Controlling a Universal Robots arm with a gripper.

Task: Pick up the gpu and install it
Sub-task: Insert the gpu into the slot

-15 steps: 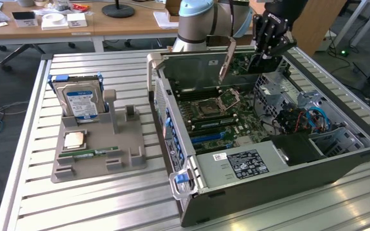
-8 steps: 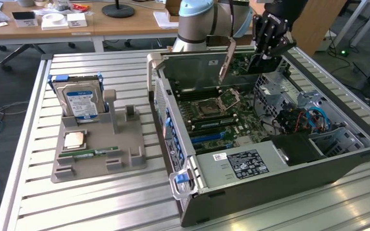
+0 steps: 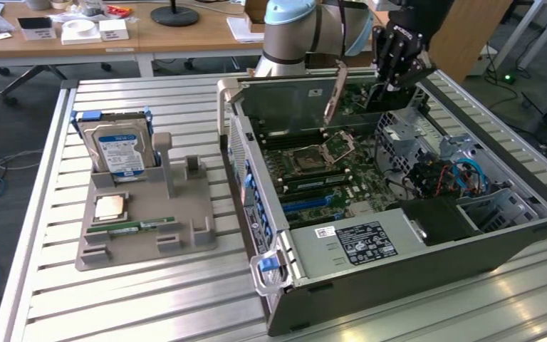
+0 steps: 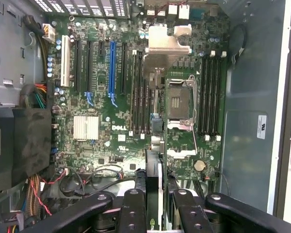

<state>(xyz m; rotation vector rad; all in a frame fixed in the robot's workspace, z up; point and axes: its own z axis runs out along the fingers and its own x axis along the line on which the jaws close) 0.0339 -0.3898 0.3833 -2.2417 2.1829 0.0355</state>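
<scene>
My gripper [image 3: 399, 77] hangs over the far end of the open computer case [image 3: 426, 253], above the motherboard [image 3: 321, 167]. It is shut on the gpu [image 3: 384, 97], a thin dark card that hangs on edge below the fingers. In the wrist view the gpu [image 4: 153, 187] shows edge-on between the two black fingers [image 4: 133, 211], with a strip of green board at its lower end. Beneath it lies the motherboard [image 4: 121, 128] with a long blue expansion slot [image 4: 111, 68] among black slots. The card is above the board and apart from it.
The CPU socket [image 4: 179, 99] stands open with its metal cover [image 3: 335, 92] raised. Cable bundles [image 3: 444, 174] and a power supply [image 3: 373, 242] fill the case's near end. On the table to the exterior view's left, a grey stand [image 3: 145, 239] holds a hard drive [image 3: 117, 146], a CPU [image 3: 110, 206] and a RAM stick [image 3: 142, 226].
</scene>
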